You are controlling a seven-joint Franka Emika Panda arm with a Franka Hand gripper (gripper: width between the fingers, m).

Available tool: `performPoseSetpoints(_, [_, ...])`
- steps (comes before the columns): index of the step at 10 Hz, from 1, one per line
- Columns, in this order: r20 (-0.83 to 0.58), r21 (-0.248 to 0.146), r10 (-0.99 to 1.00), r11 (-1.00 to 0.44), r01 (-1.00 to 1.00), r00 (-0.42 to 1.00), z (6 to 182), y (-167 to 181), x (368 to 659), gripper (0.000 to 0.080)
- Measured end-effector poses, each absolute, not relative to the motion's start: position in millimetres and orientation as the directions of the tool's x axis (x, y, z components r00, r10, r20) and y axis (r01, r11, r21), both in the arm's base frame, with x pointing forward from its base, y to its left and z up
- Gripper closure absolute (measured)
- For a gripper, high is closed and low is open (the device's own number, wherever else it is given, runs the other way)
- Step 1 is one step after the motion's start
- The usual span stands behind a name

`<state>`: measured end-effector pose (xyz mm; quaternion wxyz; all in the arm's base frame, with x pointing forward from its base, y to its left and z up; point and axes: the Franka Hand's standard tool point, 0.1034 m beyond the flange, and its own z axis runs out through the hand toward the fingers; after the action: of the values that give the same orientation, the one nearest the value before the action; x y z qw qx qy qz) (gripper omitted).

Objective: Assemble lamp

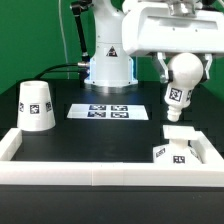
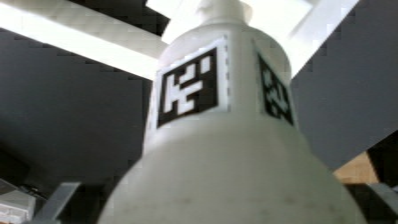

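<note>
My gripper (image 1: pixel 180 68) is shut on the round white bulb (image 1: pixel 179 88) and holds it, neck down and a little tilted, above the table at the exterior view's right. The bulb's tagged neck fills the wrist view (image 2: pixel 222 110), with a fingertip (image 2: pixel 64 200) beside its round body. The small square base (image 1: pixel 174 154) sits below it near the front right corner, inside the wall. The tapered shade (image 1: pixel 38 105) stands wide end down at the exterior view's left.
The marker board (image 1: pixel 110 111) lies flat in the table's middle. A low white wall (image 1: pixel 100 167) runs along the front and both sides. The arm's base (image 1: pixel 108 60) stands at the back.
</note>
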<state>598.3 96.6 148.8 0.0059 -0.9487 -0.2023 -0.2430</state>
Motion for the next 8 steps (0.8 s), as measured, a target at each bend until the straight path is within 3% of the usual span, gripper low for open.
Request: performPoseSetpoints(8, [0.499,0.094,0.374,-0.92,0.38,0.782,144.4,103,603,0.0223])
